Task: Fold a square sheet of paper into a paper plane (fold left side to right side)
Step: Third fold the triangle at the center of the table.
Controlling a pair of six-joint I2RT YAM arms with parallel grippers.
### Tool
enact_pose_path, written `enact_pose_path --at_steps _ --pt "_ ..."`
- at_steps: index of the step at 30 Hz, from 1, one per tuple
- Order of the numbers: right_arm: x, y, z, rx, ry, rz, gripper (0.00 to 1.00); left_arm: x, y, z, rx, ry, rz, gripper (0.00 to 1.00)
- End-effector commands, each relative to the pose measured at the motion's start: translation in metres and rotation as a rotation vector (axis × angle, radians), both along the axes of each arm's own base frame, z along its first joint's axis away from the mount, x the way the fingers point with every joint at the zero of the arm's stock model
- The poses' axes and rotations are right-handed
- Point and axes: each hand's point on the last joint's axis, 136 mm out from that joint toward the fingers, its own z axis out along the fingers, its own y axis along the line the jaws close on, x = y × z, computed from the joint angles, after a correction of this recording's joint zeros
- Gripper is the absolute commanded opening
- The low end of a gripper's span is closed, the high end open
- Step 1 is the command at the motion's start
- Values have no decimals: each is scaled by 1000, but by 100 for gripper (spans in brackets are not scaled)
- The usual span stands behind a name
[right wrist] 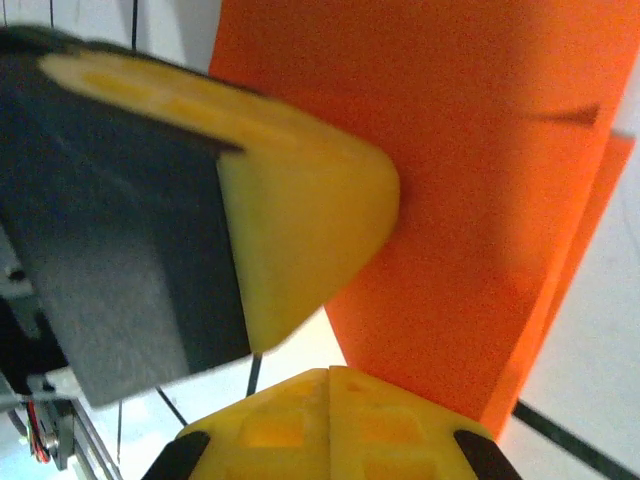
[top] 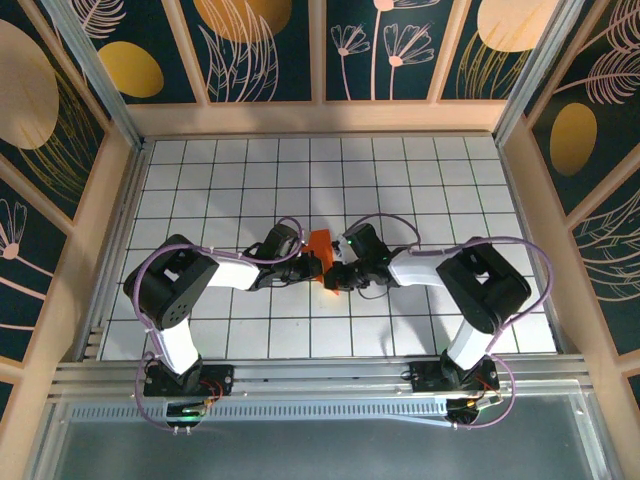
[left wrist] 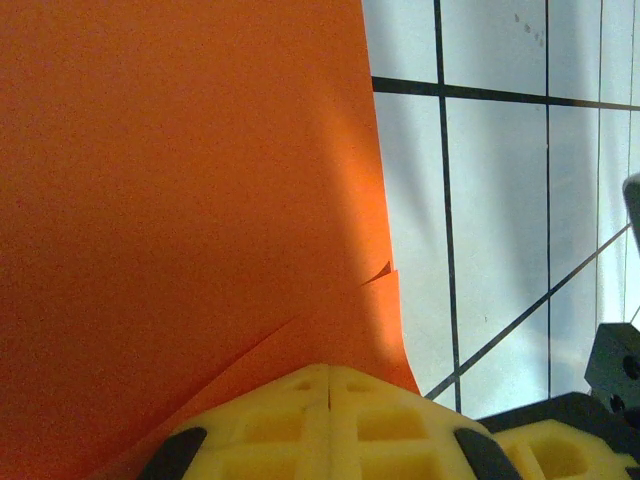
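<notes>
Orange sheet point(top: 319, 244) long axis approx near-far, tip unclr

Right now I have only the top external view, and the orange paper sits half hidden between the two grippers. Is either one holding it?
Observer: The left gripper is shut, and the orange paper runs down into its fingertips, so it looks pinched there.
Operator: And the right one?
Observer: The right gripper is shut too. The paper reaches its tips, but I can't confirm a pinch.
Operator: Is the sheet folded?
Observer: The right wrist view shows a second layer along one edge.
</notes>
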Motion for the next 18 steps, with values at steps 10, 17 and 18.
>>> enact_pose_path --at_steps 10,17,18 --pt "-8 -12 -22 -96 54 -16 0 -14 30 -42 150 78 46 0" --pt "-36 -41 -29 -158 108 -23 0 -12 30 -42 153 81 52 0" --pt "-40 -44 -29 -162 113 -20 0 -12 30 -42 153 80 53 0"
